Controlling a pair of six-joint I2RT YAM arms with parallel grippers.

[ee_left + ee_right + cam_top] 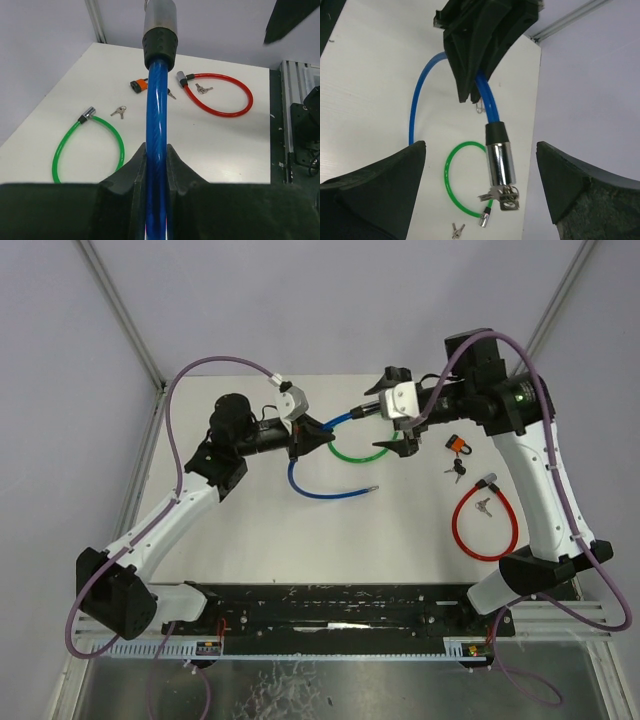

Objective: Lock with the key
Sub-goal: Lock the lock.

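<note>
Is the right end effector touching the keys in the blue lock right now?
Apart. The right wrist view shows the right end effector open wide, with a clear gap on both sides between its fingers and the keys hanging from the blue lock.

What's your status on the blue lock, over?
Left gripper shut on blue cable lock, held aloft. Right gripper open, facing key in lock head, not gripping. Nothing blocking the key.

Fig.: my white table (300, 540), w/ blue cable end (335, 497) at ctr; green cable lock (354, 459) toward far edge; orange padlock (138, 85), keys (119, 111), red cable lock (222, 114) nr right edge.
</note>
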